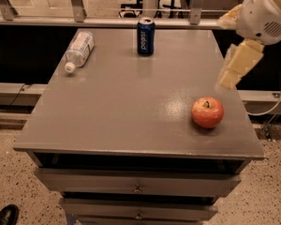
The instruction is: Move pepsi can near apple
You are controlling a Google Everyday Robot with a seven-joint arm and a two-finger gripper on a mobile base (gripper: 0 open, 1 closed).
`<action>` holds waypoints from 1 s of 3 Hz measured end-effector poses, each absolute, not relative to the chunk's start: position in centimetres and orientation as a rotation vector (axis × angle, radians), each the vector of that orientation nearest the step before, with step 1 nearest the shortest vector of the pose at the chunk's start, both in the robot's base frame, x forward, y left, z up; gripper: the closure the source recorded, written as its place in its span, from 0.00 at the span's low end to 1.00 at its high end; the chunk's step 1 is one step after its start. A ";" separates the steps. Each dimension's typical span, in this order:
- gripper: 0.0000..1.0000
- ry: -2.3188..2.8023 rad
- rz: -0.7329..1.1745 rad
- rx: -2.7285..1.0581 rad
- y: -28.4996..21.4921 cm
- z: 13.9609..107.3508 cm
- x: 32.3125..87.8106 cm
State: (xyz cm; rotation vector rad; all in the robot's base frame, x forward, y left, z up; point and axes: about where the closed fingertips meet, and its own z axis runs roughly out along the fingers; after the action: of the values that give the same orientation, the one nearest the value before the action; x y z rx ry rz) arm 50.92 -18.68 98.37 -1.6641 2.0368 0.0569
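Note:
The pepsi can (145,36) stands upright at the far edge of the grey table (126,111), near the middle. The apple (207,112) sits near the table's front right corner, stem up. My gripper (229,80) hangs from the white arm (264,13) at the right, above the table's right edge. It is just above and behind the apple and far to the right of the can. It holds nothing that I can see.
A clear plastic water bottle (79,50) lies on its side at the table's far left. A metal railing (107,21) runs behind the table. Drawers (138,186) sit under the tabletop. A black shoe (3,215) shows at the bottom left.

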 end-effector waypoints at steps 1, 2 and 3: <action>0.00 1.894 0.162 -1.567 -16.4 98.2 56.4; 0.00 1.776 0.251 -1.484 -13.9 97.0 61.3; 0.00 1.698 0.348 -1.377 -11.9 94.8 67.1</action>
State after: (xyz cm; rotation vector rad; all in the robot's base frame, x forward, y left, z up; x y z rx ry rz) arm 67.08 -11.87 94.76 -1.3769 1.6981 0.3476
